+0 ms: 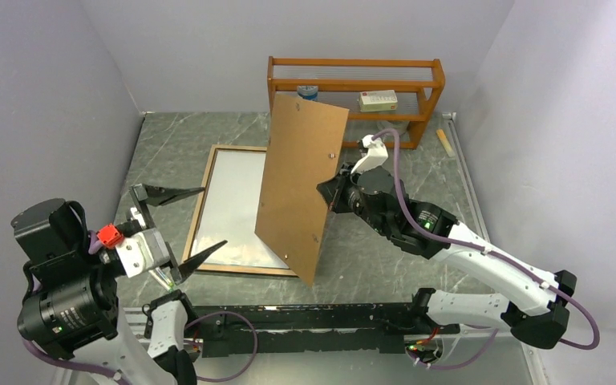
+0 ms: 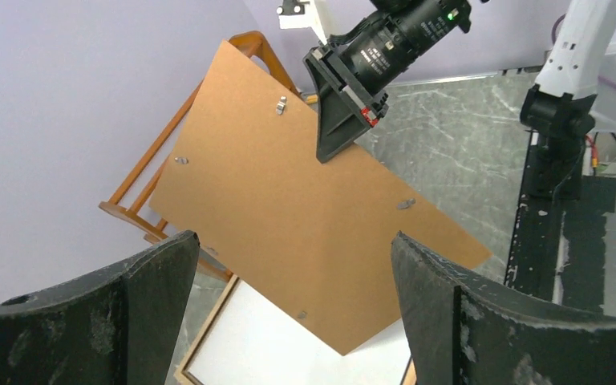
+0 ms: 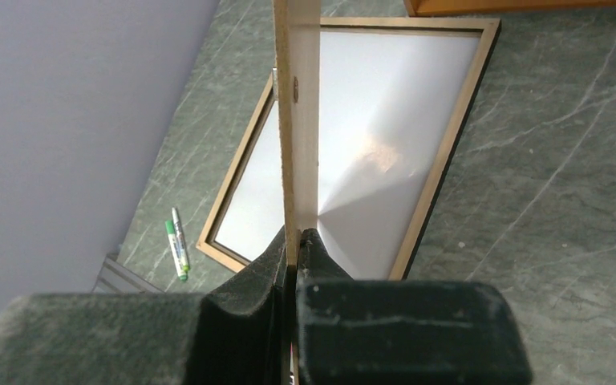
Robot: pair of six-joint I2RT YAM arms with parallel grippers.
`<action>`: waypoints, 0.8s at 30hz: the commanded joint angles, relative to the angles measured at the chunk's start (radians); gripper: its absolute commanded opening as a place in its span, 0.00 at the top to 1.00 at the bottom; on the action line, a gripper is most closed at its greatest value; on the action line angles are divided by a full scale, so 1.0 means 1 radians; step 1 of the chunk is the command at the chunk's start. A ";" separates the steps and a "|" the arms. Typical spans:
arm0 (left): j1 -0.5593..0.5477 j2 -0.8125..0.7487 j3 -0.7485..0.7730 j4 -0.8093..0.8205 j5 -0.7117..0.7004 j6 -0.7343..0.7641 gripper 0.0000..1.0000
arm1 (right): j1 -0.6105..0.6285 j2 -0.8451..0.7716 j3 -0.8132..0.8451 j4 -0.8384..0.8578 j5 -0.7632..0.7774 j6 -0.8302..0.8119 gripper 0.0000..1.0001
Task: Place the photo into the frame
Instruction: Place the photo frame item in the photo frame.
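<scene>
**Q:** Where is the photo, and how far along is the job?

**A:** The frame (image 1: pixel 198 216) lies flat on the grey marbled table, light wood back facing up. A plain white sheet fills its opening. I take that to be the photo (image 1: pixel 237 200), lying face down. If so, the main step looks done. What seems left is closing it up with the backing.

**Q:** What does the photo look like?

**A:** Only a blank white rectangle with a soft sheen. It reaches the wooden rim on the sides in view. The printed side is hidden.

**Q:** And the grippers?

**A:** The right gripper (image 1: pixel 330 192) is pinched tight on one edge of a brown cardboard backing sheet (image 1: pixel 301 184). It holds the sheet steeply tilted over the frame's right side. Small metal tabs dot the sheet. Whether its low corner touches the frame, I cannot tell. The left gripper (image 1: pixel 213 216) hangs over the frame's left edge, fingers spread wide and gripping nothing.

**Q:** Anything else?

**A:** An orange-brown wooden shelf rack (image 1: pixel 353 84) stands beyond the frame's far end. Marker pens (image 3: pixel 178 243) lie just off one corner of the frame.
</scene>
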 commanded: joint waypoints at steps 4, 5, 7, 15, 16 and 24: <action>0.066 0.064 0.085 -0.085 0.157 0.036 0.06 | 0.005 -0.005 0.098 0.083 0.031 -0.031 1.00; 0.069 0.067 0.090 -0.045 0.144 0.010 0.06 | 0.005 -0.006 0.100 0.081 0.031 -0.033 1.00; 0.071 0.040 0.057 0.052 0.072 0.026 0.06 | 0.005 -0.010 0.101 0.082 0.026 -0.041 1.00; 0.059 -0.062 -0.084 0.659 -0.759 -0.778 0.06 | 0.004 0.000 0.104 0.091 0.001 -0.051 1.00; 0.059 -0.066 -0.117 0.696 -0.786 -0.821 0.06 | 0.005 0.006 0.108 0.090 0.000 -0.049 1.00; 0.059 -0.042 -0.309 0.695 -1.301 -1.103 0.06 | -0.003 0.020 0.167 0.070 -0.014 -0.072 1.00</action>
